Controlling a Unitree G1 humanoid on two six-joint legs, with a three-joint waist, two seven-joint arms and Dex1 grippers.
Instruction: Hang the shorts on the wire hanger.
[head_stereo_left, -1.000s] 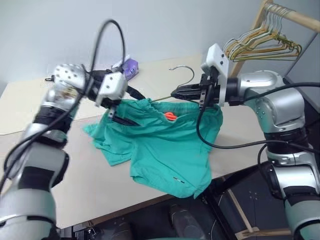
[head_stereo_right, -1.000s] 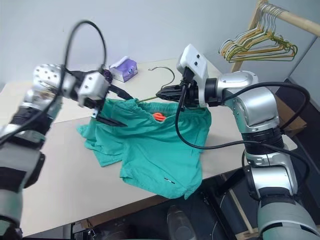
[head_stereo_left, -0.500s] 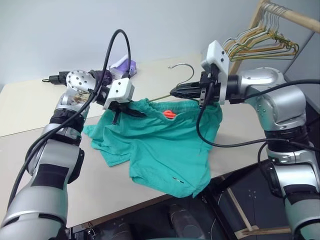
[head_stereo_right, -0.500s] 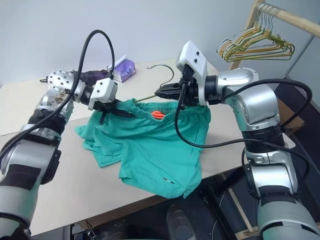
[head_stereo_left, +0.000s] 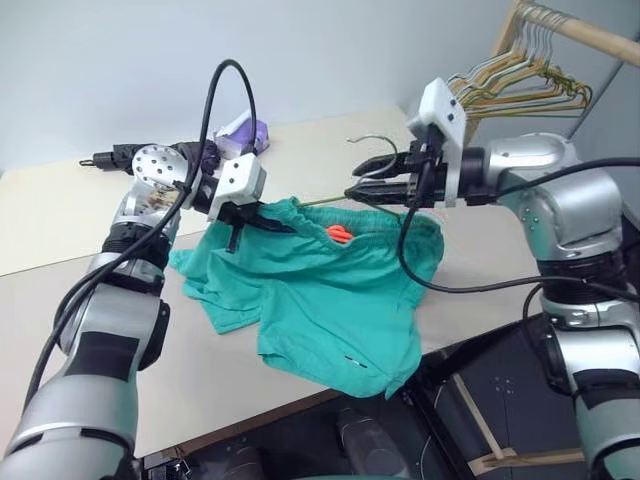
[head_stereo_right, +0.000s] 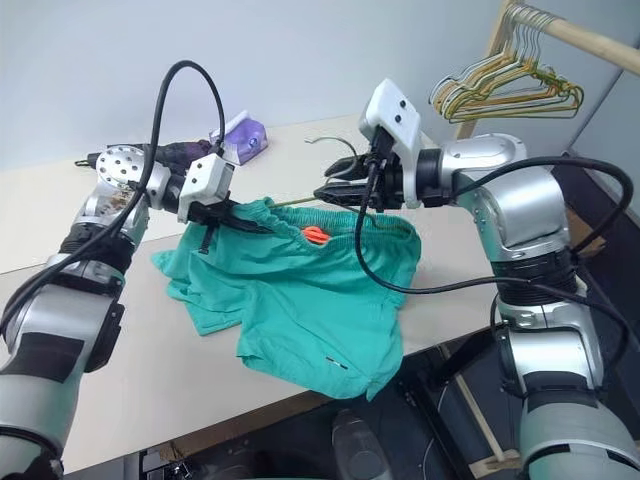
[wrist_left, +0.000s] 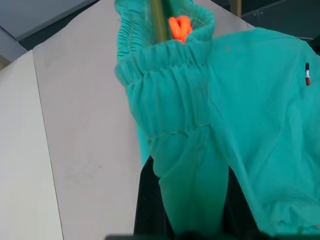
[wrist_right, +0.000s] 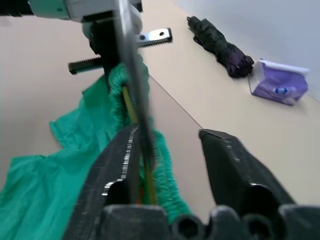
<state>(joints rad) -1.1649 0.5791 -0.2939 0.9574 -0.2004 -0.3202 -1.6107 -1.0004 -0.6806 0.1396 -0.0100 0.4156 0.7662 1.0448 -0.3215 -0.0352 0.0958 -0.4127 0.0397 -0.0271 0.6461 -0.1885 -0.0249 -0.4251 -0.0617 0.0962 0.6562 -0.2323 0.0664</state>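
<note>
The teal-green shorts (head_stereo_left: 320, 290) lie partly on the table, with the waistband lifted off it. My left gripper (head_stereo_left: 265, 218) is shut on the gathered waistband (wrist_left: 165, 65) at its left end. The thin olive wire hanger (head_stereo_left: 320, 199) runs inside the waistband past the orange tag (head_stereo_left: 340, 234), and its hook (head_stereo_left: 375, 140) rises behind my right gripper. My right gripper (head_stereo_left: 362, 180) is open at the hanger's neck, over the middle of the waistband. The wire (wrist_right: 131, 100) lies against one of its fingers (wrist_right: 117, 160).
A purple tissue pack (head_stereo_left: 245, 132) and a dark folded umbrella (wrist_right: 220, 42) lie at the back of the table (head_stereo_left: 200, 370). A wooden rack with a bunch of hangers (head_stereo_left: 520, 85) stands at the right. The shorts' hem hangs over the table's front edge.
My left gripper swung in and shut on the waistband. My right gripper, shut at the hanger until half a second ago, has opened its fingers.
</note>
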